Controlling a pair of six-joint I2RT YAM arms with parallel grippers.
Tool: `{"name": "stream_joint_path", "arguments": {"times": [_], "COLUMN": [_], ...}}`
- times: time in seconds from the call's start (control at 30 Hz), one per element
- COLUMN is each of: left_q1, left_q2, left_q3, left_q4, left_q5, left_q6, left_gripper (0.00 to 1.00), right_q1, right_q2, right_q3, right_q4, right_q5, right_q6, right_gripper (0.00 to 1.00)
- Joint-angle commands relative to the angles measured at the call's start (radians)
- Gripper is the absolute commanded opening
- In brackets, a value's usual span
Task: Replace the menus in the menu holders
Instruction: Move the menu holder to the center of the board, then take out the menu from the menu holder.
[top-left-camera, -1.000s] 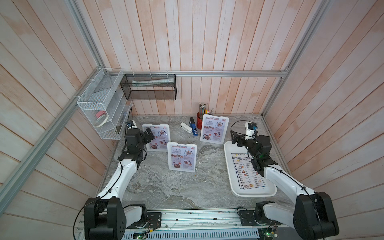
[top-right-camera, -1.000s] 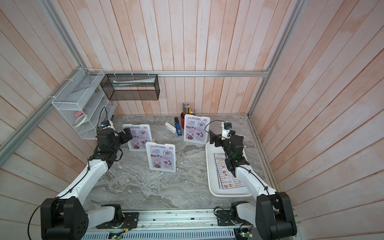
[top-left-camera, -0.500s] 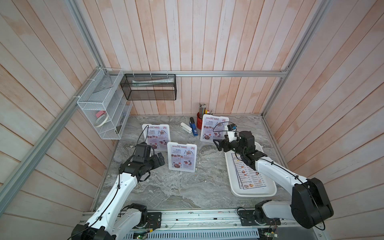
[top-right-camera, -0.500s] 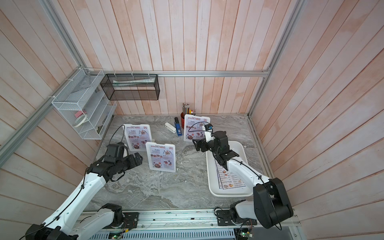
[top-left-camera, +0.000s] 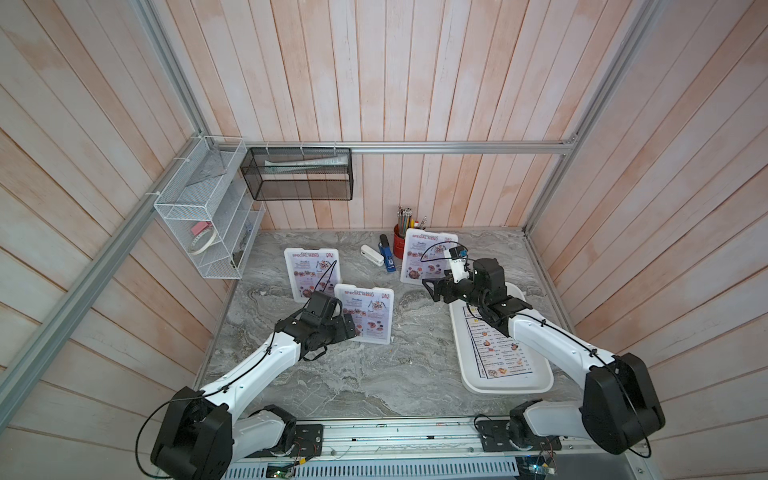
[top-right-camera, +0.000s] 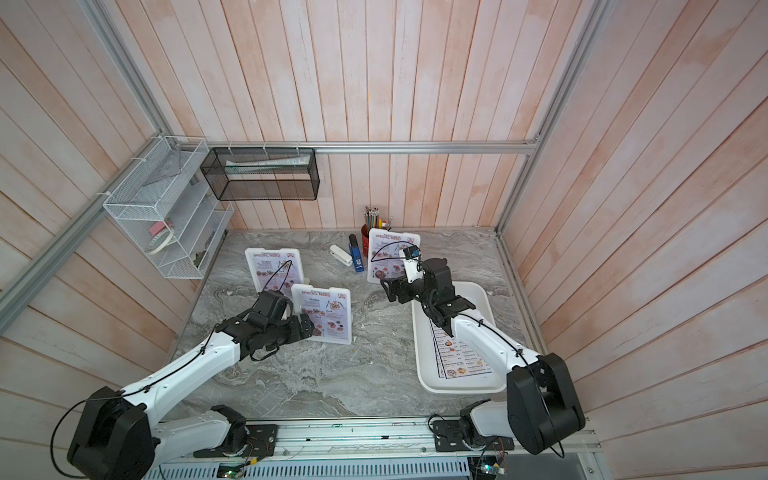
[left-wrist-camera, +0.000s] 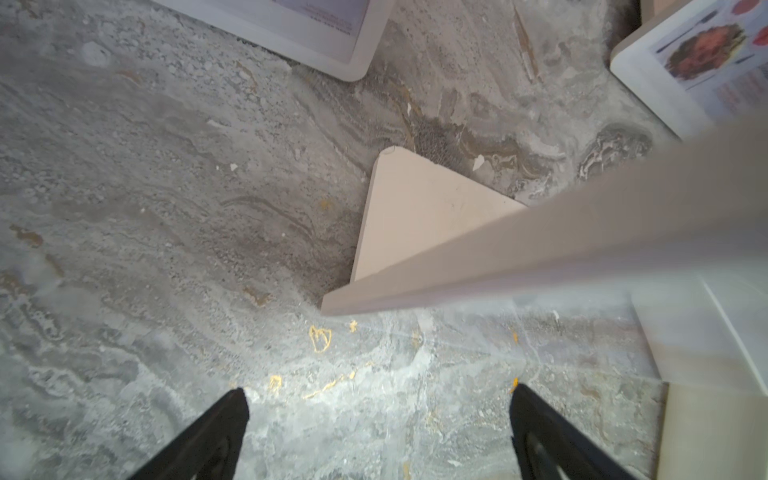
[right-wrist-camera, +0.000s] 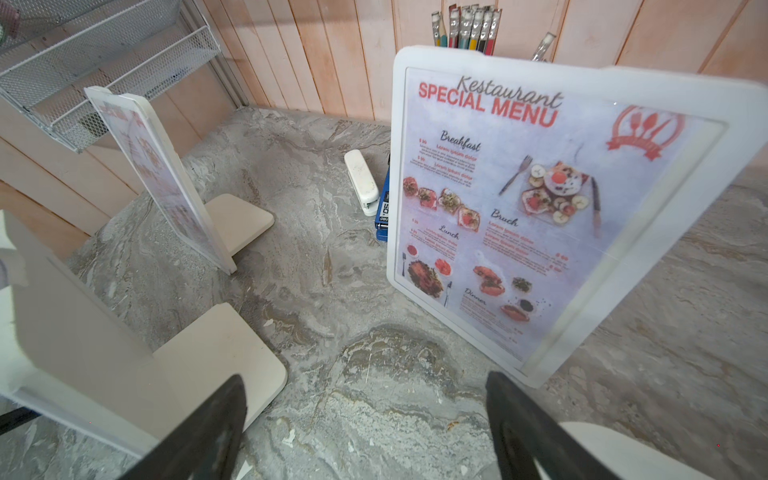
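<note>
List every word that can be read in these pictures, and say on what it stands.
"Restaurant SPECIAL MENU": heading of the right menu.
"Breakfast", "Bruch", "Lunch", "Dinner": section titles there; smaller print blurred.
"SPECIAL MENU": heading of the middle menu and the left menu, in a top view.
The sheets in the tray: too small to read.
Label on the blue stapler: blurred.

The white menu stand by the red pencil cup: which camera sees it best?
The right wrist view: the white plastic menu holder is big there, its red SPECIAL MENU heading readable. Both top views show it small and far away. The left wrist view shows a corner, maybe its.
</note>
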Motion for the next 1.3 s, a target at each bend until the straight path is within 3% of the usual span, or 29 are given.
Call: {"name": "stream_joint_path", "arguments": {"times": [0.0, 0.4, 0.57, 0.73, 0.87, 1.07, 1.27], "left_q1": [-0.004, -0.034, -0.054, -0.056, -0.052, 0.025, 0.108], "left_q2": [0.048, 0.318, 0.391, 0.332, 0.212, 0.09, 0.041], "left_q3": [0.053, 0.218, 0.291, 0.27, 0.175, 0.075, 0.075], "left_q4": [0.092, 0.239, 0.235, 0.161, 0.094, 0.018, -0.03], "left_q5": [-0.017, 0.079, 0.088, 0.103, 0.083, 0.088, 0.082], "left_q6": [0.022, 0.096, 0.114, 0.155, 0.164, 0.179, 0.219], "left_gripper": [1.0, 1.0, 1.0, 1.0, 1.0, 1.0, 1.0], "right_q1": [0.014, 0.056, 0.086, 0.142, 0.165, 0.194, 0.212], "right_q2": [-0.026, -0.041, -0.001, 0.085, 0.165, 0.31, 0.447], "right_q3": [0.041, 0.108, 0.196, 0.334, 0.442, 0.628, 0.822], "right_q4": [-0.07, -0.131, -0.176, -0.251, -0.3, -0.391, -0.517], "right_q5": [0.002, -0.002, 0.033, 0.046, 0.034, -0.027, -0.075], "right_q6": [-0.007, 0.029, 0.041, 0.013, -0.021, -0.072, -0.132], "right_gripper": [0.91, 0.88, 0.81, 0.6, 0.43, 0.31, 0.19]}}
